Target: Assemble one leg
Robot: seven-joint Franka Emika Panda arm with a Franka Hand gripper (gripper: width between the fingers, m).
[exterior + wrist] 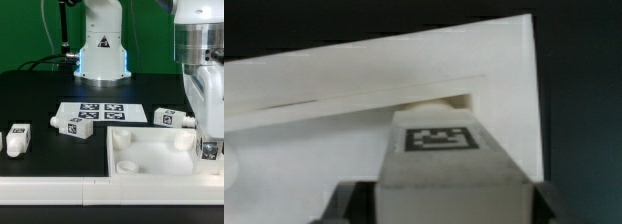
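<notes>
My gripper point(208, 152) is shut on a white leg point(445, 160) with a black-and-white tag on its face. In the wrist view the dark fingers point(352, 203) flank the leg and the gripper point(446, 205) holds it with its peg end against a corner recess of the large flat white panel point(331, 120). In the exterior view the gripper stands over the panel's point(150, 158) corner at the exterior view's right, and the held leg point(208, 150) is mostly hidden. Three more legs lie on the black table: one point(17, 139), another point(72, 126) and a third point(168, 117).
The marker board point(100, 112) lies flat behind the panel. The robot base point(103, 50) stands at the back. A white ledge point(60, 188) runs along the table's front edge.
</notes>
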